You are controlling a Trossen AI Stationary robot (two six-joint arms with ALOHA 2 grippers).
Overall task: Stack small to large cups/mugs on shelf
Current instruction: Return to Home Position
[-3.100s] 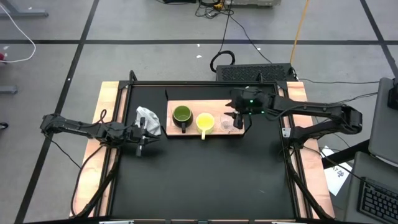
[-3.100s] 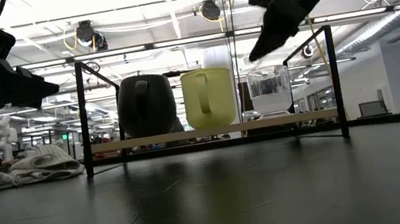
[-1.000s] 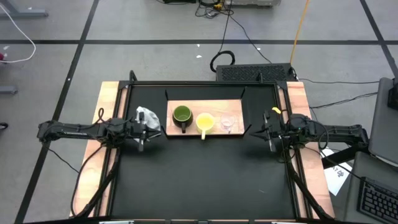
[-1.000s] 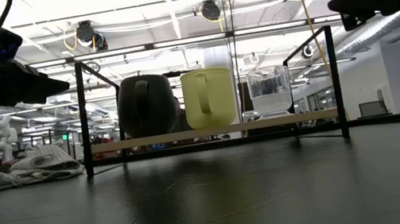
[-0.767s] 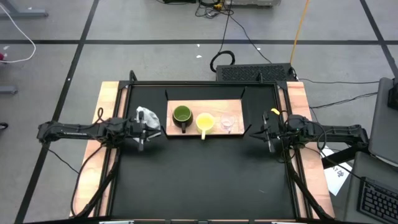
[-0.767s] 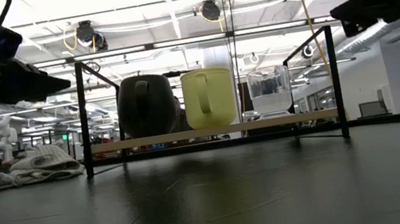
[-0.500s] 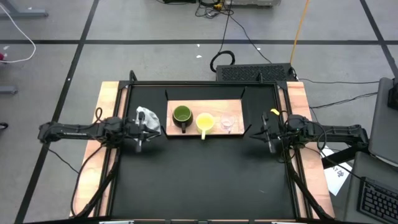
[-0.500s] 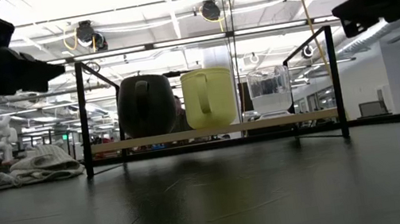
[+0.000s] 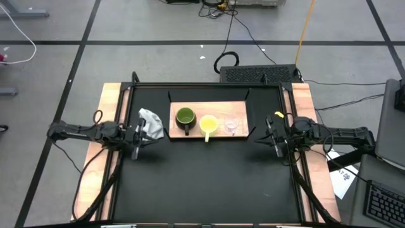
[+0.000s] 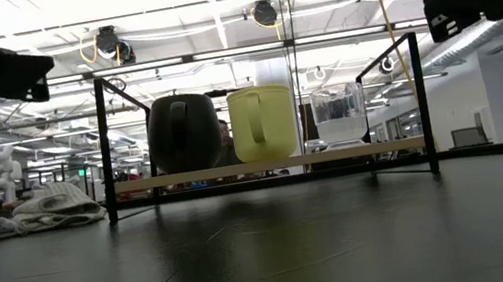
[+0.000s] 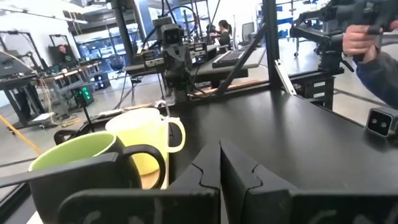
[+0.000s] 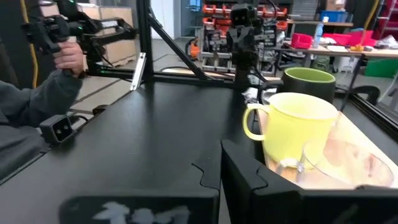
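Three cups stand side by side on their bases on the light-wood shelf [image 9: 242, 109]: an olive-green mug [image 9: 185, 116] on the left, a yellow mug [image 9: 209, 124] in the middle and a clear glass cup [image 9: 231, 125] on the right. My left gripper [image 9: 143, 135] hangs shut, pointing level, left of the shelf and above the table [image 10: 35, 66]. My right gripper [image 9: 261, 137] hangs shut, pointing level, right of the shelf [image 10: 434, 13]. Both wrist views show the fingers [image 11: 208, 169] [image 12: 208, 174] closed on nothing.
A grey-white cloth wad [image 9: 150, 121] lies on the table just left of the shelf, near my left gripper. Bare black tabletop [image 9: 202, 177] stretches toward the near edge. A person's hand [image 12: 69, 56] holds a device beyond the table's edge.
My left gripper has drawn back toward the table's left edge and risen a little, staying shut. The cups and the shelf have not moved.
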